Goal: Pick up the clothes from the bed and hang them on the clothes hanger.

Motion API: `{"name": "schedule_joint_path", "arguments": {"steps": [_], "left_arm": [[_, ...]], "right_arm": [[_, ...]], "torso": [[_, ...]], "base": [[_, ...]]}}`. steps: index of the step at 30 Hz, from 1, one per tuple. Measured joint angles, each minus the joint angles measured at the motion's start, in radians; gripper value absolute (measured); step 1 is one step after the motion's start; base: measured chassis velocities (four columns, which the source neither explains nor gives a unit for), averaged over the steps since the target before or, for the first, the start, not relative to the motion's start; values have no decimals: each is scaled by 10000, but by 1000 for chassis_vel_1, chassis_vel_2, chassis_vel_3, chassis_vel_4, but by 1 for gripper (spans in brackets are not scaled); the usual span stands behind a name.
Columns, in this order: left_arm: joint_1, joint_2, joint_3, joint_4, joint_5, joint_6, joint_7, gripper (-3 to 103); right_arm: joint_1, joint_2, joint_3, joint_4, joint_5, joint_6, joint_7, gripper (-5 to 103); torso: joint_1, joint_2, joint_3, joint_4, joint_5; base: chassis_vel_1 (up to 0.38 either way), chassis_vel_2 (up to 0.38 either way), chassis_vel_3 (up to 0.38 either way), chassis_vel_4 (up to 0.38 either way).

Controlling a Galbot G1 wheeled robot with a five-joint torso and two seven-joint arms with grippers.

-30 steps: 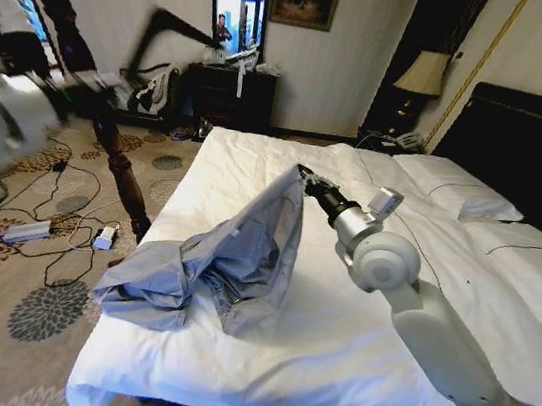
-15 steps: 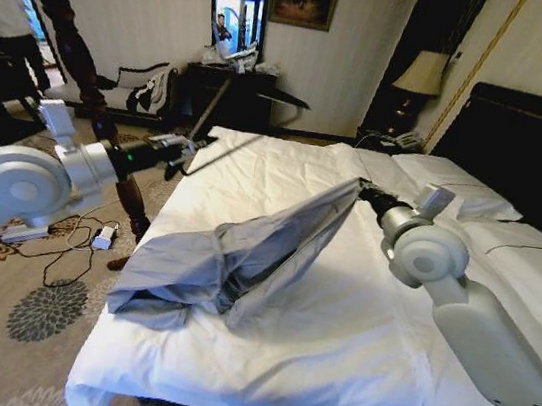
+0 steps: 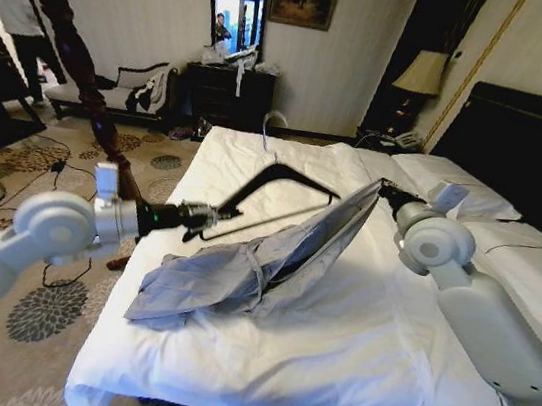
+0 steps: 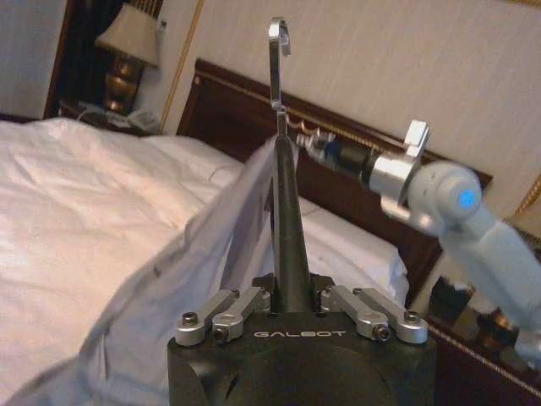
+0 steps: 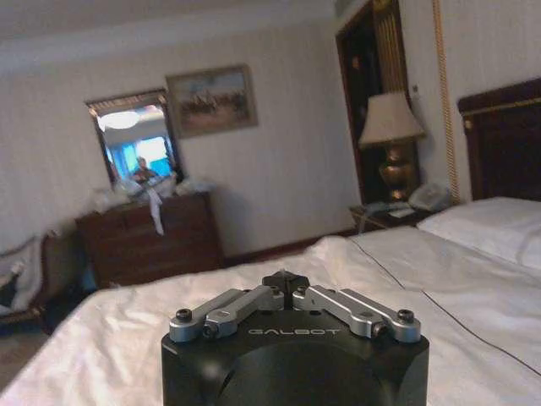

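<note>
Shirt: the light grey-blue long-sleeved collared shirt of thin soft fabric (image 3: 263, 262) lay mostly on the white duvet of the large double bed (image 3: 352, 346), one edge lifted toward two o'clock.
Right gripper: the right gripper (image 3: 386, 187) was closed on that raised edge, at the shirt's upper end.
Left gripper: the left gripper (image 4: 292, 298) was clamped on the slim dark hanger with the curved silver hook (image 4: 278, 127), at nine o'clock of the shirt.
Hanger position: its arm reached just beside the lifted fabric.
Risk: the hanger tip probably could snag a fold instead of entering the collar.
Risk: the thin fabric might slip free if pulled taut.
</note>
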Motion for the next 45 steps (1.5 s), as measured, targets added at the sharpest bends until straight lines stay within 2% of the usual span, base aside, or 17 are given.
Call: {"name": "schedule_joint_path", "arguments": {"steps": [2,4,5,6,7,10,17,21,24,26,30,32,35,36,40,41,45], "left_arm": [[73,-28,6,-4,99,-23,-1,19],[213,-161,6,-5,273,-96,-24,19],[271,-274,-12,9,349,-114,-64,19],[271,-274,-12,9,349,-114,-64,19],[334,-410,-88,47,516,-153,-92,19],[575,-711,-348,120,831,-261,-155,19],[1271,-949,-1087,76,1270,-407,-160,19],[1737,-1153,-1424,54,1420,-462,-143,19],[1891,-1662,-1389,106,1708,-466,-116,19],[1897,-1781,-1349,119,1746,-463,-110,19],[2052,-2574,-1069,235,2111,-401,-44,19],[2112,-2752,-1010,256,2234,-392,-9,19],[2494,-3579,-774,164,2749,-370,145,19],[2494,-3579,-774,164,2749,-370,145,19],[2797,-4597,-691,-69,3071,-366,219,19],[2797,-4597,-691,-69,3071,-366,219,19],[2815,-5753,-902,119,3368,-388,280,19]], "right_arm": [[26,21,-5,58,26,135,-156,0],[46,63,6,393,161,581,-750,0],[-19,55,43,662,188,907,-1395,0],[-19,55,43,662,188,907,-1395,0],[-170,10,64,947,145,1356,-2248,0],[-468,-78,50,1550,28,1853,-3478,0],[-553,-169,-218,1735,-398,1926,-3961,0],[-485,-189,-297,1753,-138,2201,-4233,0],[-429,-118,-518,1992,88,2946,-5099,0],[-418,-102,-583,2018,113,3081,-5249,0],[-221,5,-1059,1827,269,4124,-6355,0],[-169,17,-1139,1765,305,4265,-6549,0],[191,41,-1657,1520,487,4844,-7275,0],[191,41,-1657,1520,487,4844,-7275,0],[595,41,-2286,1451,553,5112,-7826,0],[595,41,-2286,1451,553,5112,-7826,0],[461,76,-2689,1649,596,5290,-8298,0]], "torso": [[0,-1,0,-1,2],[1,0,0,1,0],[1,-1,0,2,-3],[1,-1,0,2,-3],[0,0,0,1,-3],[0,0,-1,-3,-1],[0,0,0,3,-1],[1,-1,0,0,4],[0,0,0,1,-2],[0,0,0,0,-1],[0,0,0,-2,1],[1,0,1,-1,0],[1,-1,1,0,0],[1,-1,1,0,0],[1,0,1,1,0],[1,0,1,1,0],[1,0,1,1,1]], "base": [[0,0,0,0],[0,0,0,0],[0,0,0,0],[0,0,0,0],[0,0,0,0],[0,0,0,0],[0,0,0,0],[0,0,0,0],[0,0,0,0],[0,0,0,0],[0,0,0,0],[0,0,0,0],[0,0,0,0],[0,0,0,0],[0,0,0,0],[0,0,0,0],[0,0,0,0]]}}
